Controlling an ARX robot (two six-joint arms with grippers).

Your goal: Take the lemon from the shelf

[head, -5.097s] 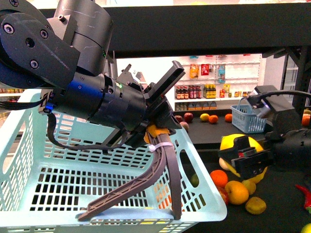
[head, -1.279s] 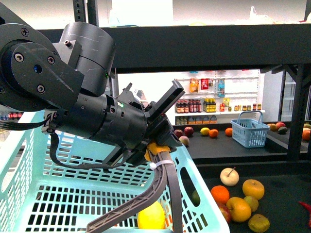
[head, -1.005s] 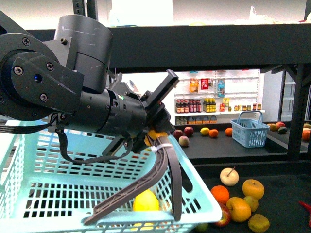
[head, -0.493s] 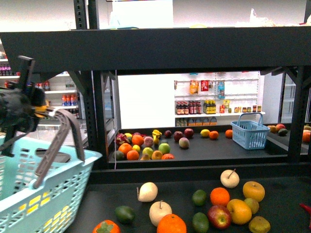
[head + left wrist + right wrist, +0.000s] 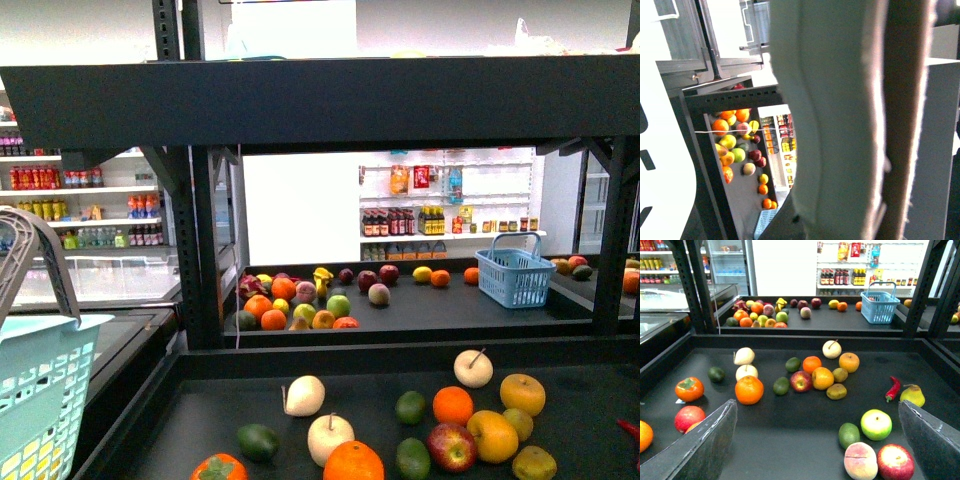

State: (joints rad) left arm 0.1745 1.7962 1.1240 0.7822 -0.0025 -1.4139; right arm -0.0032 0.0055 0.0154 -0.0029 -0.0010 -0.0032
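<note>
The light turquoise basket [image 5: 40, 390] sits at the far left edge of the front view, its brown-grey handle [image 5: 35, 255] standing up. Yellow patches of the lemon [image 5: 20, 462] show through the basket's slots; the rest of it is hidden. My left gripper is shut on the basket handle [image 5: 840, 125], which fills the left wrist view as a blurred grey band. My right gripper [image 5: 817, 450] stands open and empty over the black shelf [image 5: 320, 100] tier, with its fingers [image 5: 705, 440] wide apart.
Loose fruit lies on the dark tier: an orange [image 5: 749, 389], a red apple [image 5: 801, 381], a green apple [image 5: 876, 424], a peach [image 5: 860, 460] and a red chili [image 5: 893, 388]. A small blue basket [image 5: 515, 275] stands on the far rack. Black uprights [image 5: 205, 250] frame the shelf.
The right gripper held the lemon 5.1 s ago; then the lemon lay in the basket. The left arm and basket have swung left, leaving only the basket's edge in the front view.
</note>
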